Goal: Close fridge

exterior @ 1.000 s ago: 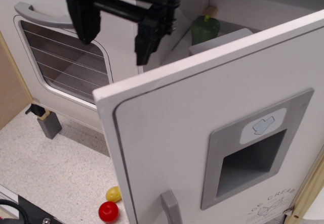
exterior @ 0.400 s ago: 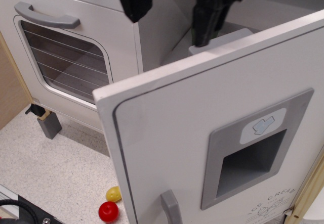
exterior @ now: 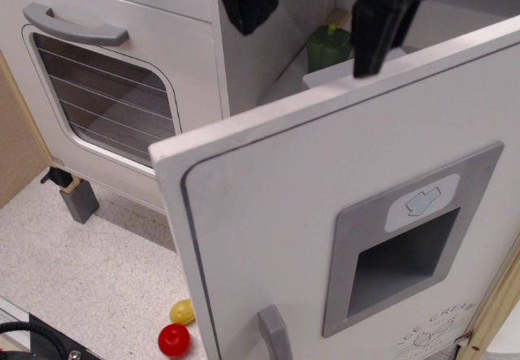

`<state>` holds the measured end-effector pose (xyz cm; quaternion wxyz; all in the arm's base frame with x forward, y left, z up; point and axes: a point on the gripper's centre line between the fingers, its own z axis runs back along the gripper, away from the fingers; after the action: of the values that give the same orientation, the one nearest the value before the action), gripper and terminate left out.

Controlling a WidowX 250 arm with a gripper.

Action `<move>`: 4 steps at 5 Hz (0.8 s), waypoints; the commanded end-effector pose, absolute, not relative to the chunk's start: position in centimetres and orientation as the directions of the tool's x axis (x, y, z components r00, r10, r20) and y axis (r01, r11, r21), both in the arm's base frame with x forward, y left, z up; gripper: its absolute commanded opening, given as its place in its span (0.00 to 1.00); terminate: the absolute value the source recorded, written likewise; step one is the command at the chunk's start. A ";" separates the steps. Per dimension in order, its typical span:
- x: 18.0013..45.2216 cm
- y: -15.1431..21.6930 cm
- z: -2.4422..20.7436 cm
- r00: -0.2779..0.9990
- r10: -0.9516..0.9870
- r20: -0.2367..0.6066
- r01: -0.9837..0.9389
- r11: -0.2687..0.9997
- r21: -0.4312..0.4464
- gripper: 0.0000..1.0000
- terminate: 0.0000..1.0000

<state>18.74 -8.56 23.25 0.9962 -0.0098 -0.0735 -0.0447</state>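
Rightward, over the door edge, the black tool (exterior: 313, 19) has shifted, fingers spread wide.
Pushing the white fridge door (exterior: 341, 222) from inside would swing it further open.

A toy play kitchen is shown: a white oven (exterior: 106, 75) with wire racks, a toy fridge (exterior: 341, 214) with ice dispenser, and plastic play food (exterior: 174, 340) laid on a speckled counter (exterior: 89, 271).

I've only got one view here: camera sits high, angled down, close to the open fridge (exterior: 349, 238) door (fills most of it), oven (exterior: 106, 84) at left.
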 end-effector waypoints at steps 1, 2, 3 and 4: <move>18.2 -8.4 22.3 0.978 -0.133 0.163 0.127 0.991 0.045 1.00 0.00; 18.4 -8.0 21.8 0.977 -0.134 0.164 0.124 0.990 0.070 1.00 0.00; 18.8 -7.5 21.7 0.979 -0.119 0.165 0.109 0.992 0.068 1.00 0.00; 19.4 -7.1 21.9 0.979 -0.108 0.173 0.096 0.993 0.073 1.00 0.00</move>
<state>19.40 -7.17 20.79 0.9955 0.0364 -0.0699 -0.0528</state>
